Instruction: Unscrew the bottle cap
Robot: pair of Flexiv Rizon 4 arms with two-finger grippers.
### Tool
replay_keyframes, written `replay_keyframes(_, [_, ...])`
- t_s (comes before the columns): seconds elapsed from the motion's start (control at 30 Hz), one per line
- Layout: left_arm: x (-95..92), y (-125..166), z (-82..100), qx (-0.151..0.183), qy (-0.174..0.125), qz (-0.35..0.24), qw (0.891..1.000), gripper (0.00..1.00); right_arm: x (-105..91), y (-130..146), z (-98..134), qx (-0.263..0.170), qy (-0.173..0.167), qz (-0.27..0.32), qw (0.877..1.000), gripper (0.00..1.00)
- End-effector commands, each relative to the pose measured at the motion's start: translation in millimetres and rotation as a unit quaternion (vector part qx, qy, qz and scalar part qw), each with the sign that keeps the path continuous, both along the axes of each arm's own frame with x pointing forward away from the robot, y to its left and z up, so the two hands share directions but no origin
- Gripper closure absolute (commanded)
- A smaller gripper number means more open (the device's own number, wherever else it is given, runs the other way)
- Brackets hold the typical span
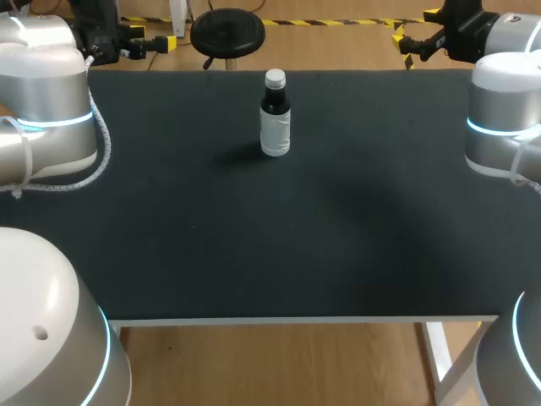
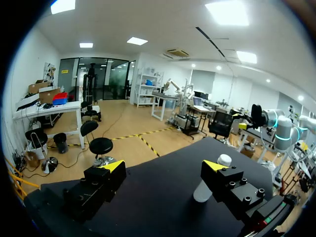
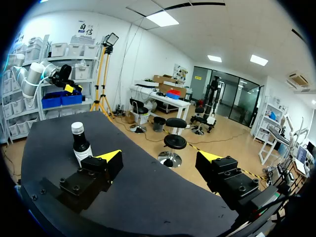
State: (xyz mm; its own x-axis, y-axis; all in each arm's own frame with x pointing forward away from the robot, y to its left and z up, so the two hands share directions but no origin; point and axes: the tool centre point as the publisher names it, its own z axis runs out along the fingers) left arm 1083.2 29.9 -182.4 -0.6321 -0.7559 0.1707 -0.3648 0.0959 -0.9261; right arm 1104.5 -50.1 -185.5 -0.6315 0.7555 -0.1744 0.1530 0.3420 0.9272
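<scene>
Head view, front edge to back: the black desk (image 1: 254,245) carries one bottle (image 1: 275,127), upright near the far edge and about midway between the sides, its white cap (image 1: 275,79) on top. Left wrist view shows the left end effector (image 2: 164,166) spread wide and holding nothing, with the bottle ahead, partly hidden behind one finger. Right wrist view shows the right end effector (image 3: 158,156) equally wide and holding nothing, the bottle standing beyond one fingertip.
</scene>
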Motion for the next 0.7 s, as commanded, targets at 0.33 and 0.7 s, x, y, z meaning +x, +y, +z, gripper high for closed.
replay_keyframes(0.33, [0.2, 0.0, 0.0, -0.001, 0.000, 0.000, 1.000, 0.00, -0.3, -0.3, 0.5, -0.001, 0.001, 0.000, 1.000, 0.00])
replay_keyframes(0.7, [1.2, -1.4, -1.7, 0.004, -0.003, -0.016, 1.000, 0.00, -0.3, -0.3, 0.5, -0.001, 0.001, 0.000, 1.000, 0.00])
